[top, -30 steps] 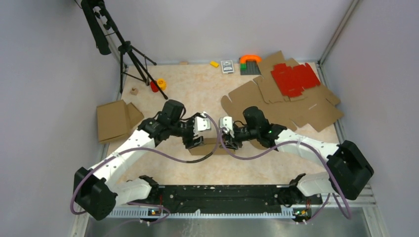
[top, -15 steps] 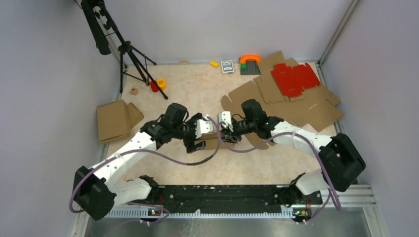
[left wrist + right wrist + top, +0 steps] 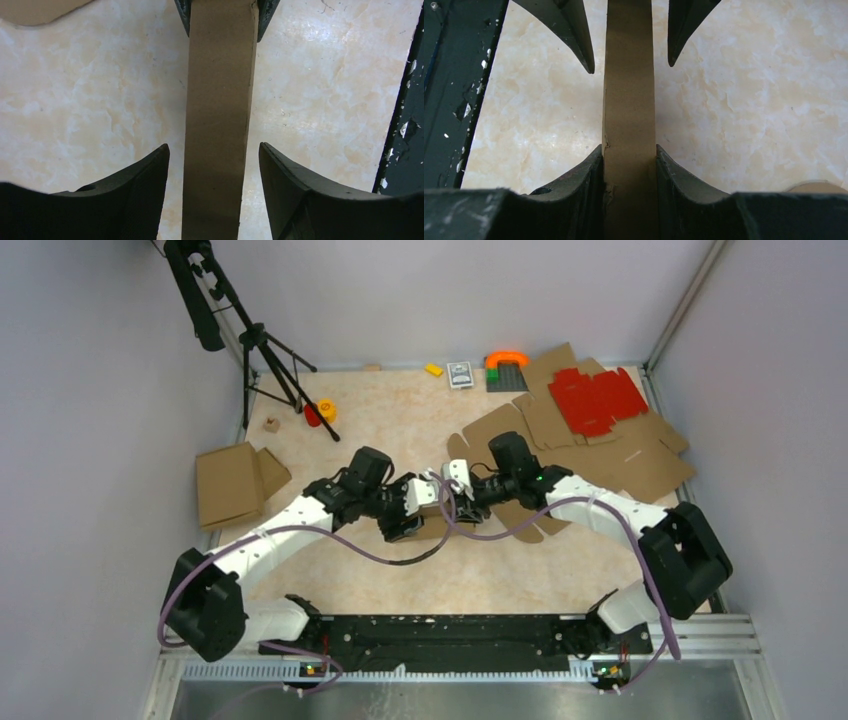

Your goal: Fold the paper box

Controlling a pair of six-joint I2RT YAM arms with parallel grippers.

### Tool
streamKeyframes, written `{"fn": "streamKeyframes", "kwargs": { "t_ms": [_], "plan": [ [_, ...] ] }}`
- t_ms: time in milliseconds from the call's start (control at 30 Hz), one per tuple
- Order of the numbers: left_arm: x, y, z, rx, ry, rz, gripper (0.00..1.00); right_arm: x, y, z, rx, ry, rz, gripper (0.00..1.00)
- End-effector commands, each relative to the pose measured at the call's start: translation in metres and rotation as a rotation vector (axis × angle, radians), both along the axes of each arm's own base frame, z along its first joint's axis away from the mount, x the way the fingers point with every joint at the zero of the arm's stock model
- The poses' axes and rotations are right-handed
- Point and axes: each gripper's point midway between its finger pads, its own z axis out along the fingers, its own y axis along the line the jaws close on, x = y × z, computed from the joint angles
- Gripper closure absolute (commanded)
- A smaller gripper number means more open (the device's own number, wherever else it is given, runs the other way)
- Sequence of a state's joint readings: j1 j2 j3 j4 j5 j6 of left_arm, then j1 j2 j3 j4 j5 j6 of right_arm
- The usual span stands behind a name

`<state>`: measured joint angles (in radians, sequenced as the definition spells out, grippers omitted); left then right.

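The paper box (image 3: 437, 529) is a narrow folded brown cardboard piece held off the table between both grippers at the middle. My right gripper (image 3: 462, 497) is shut on one end of it. In the right wrist view both pads press the paper box (image 3: 629, 75) at my right gripper (image 3: 629, 148). My left gripper (image 3: 404, 512) straddles the other end with its jaws open. In the left wrist view a gap shows on each side of the paper box (image 3: 220, 100) at my left gripper (image 3: 214, 146). The box's far panels are hidden behind the fingers.
Flat brown cardboard sheets (image 3: 610, 460) lie at the right with a red die-cut sheet (image 3: 597, 400) on top. A folded cardboard box (image 3: 232, 483) sits at the left. A tripod (image 3: 265, 350) stands back left. Small blocks (image 3: 506, 368) line the back edge. The black rail (image 3: 440, 635) runs along the front.
My right gripper has moved the box slightly away from the near edge, towards the back. My left jaws are closing; the right grip has held.
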<state>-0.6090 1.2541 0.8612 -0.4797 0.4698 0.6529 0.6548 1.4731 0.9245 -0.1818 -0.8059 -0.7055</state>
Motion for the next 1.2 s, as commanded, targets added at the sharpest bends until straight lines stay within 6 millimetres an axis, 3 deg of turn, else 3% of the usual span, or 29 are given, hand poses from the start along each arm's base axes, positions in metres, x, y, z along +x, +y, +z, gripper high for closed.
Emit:
{"fn": "streamKeyframes", "kwargs": {
  "t_ms": [0, 200, 467, 667, 833, 1167],
  "plan": [
    [0.003, -0.01, 0.002, -0.02, 0.01, -0.026, 0.35, 0.008, 0.007, 0.017, 0.054, -0.043, 0.054, 0.69],
    [-0.004, -0.013, -0.005, -0.029, 0.053, -0.041, 0.31, 0.012, 0.003, 0.018, 0.058, -0.035, 0.067, 0.69],
    [-0.001, -0.014, -0.008, -0.02, 0.068, -0.036, 0.4, 0.011, 0.004, 0.019, 0.061, -0.039, 0.074, 0.7],
    [-0.001, -0.014, -0.014, -0.002, 0.099, -0.037, 0.59, 0.011, 0.004, 0.02, 0.062, -0.041, 0.073, 0.69],
    [-0.002, -0.014, -0.015, 0.011, 0.102, -0.035, 0.64, 0.017, 0.004, 0.029, 0.073, -0.05, 0.027, 0.47],
    [-0.004, -0.02, -0.026, 0.102, 0.157, 0.034, 0.65, 0.02, -0.006, 0.081, 0.214, -0.112, -0.154, 0.34]
  ]
}}
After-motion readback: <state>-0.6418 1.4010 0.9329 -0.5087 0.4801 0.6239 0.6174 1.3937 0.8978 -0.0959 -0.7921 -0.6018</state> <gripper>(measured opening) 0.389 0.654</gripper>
